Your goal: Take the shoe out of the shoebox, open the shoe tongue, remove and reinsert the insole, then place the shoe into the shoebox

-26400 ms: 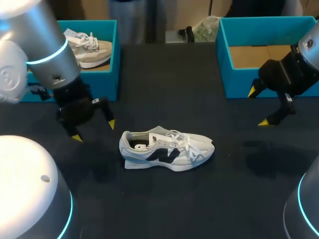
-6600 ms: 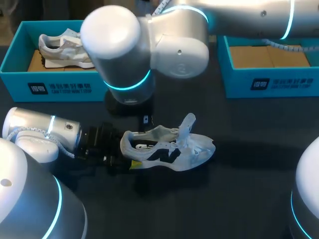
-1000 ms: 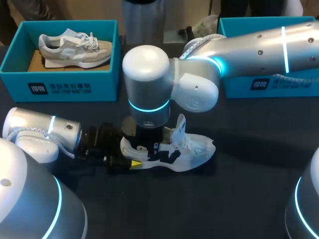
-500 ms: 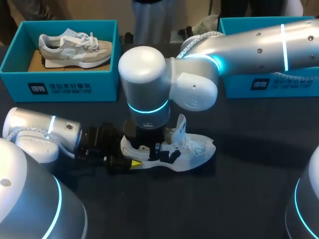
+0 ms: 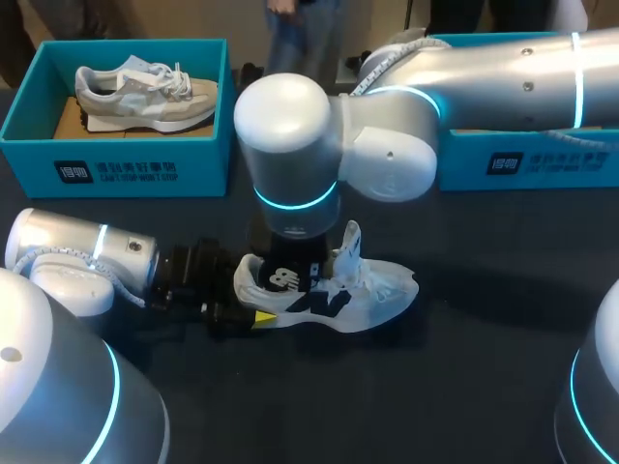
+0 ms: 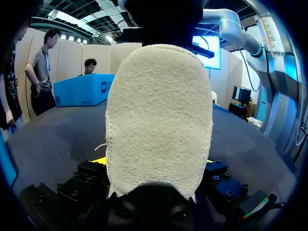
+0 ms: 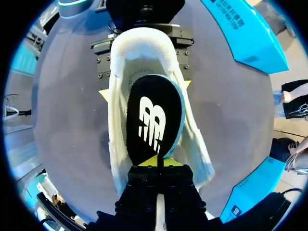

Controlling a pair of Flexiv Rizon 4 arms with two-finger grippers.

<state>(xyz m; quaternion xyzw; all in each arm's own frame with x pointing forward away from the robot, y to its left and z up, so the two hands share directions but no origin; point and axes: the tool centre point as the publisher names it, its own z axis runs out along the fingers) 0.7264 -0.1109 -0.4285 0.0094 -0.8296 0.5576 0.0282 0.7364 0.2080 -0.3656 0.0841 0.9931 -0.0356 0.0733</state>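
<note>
Shoe (image 5: 340, 296) on table (image 5: 484, 387), heel left, toe right. Our left gripper (image 6: 154, 162) clamps the heel along that axis; our right gripper (image 7: 157, 162), straight above the opening, pinches the insole (image 7: 153, 120) by its rim. We judge the pull goes upward.

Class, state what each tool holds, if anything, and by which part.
Left tool grips the shoe by its heel. Right tool pinches the black insole at its edge nearest that tool.

head: high, looking down on shoe (image 5: 385, 286) | left wrist: level, close at its heel | right wrist: close above its opening | shared: shoe
</note>
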